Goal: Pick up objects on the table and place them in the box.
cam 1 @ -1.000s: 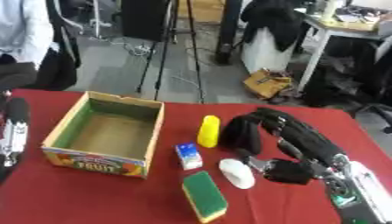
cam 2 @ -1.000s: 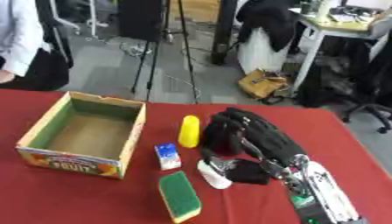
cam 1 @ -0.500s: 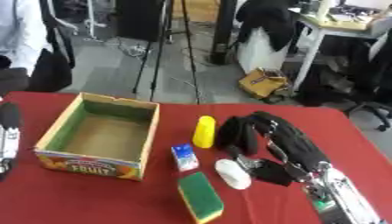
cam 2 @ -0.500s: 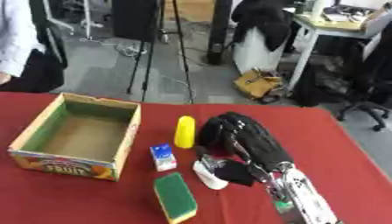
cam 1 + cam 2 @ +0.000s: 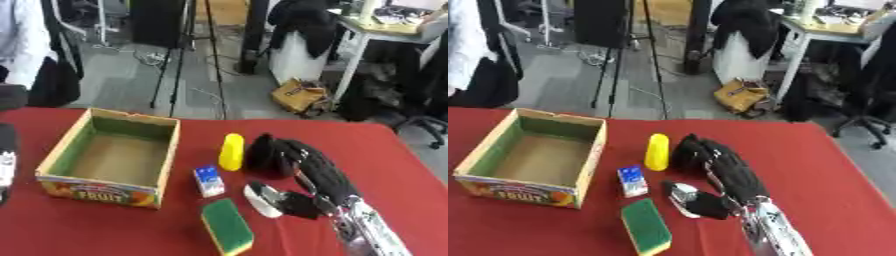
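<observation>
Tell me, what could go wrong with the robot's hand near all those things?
The right hand lies right beside the yellow cup, which stands upright, so a nudge might tip it over. The hand's thumb sits over the white thing; it could slide away instead of being picked up. The box is off to the left, past the small carton, which could get bumped on the way.

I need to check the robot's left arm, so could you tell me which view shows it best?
The left eye view: the left arm shows as a dark strip at the left edge beside the box. The right eye view leaves it out entirely.
</observation>
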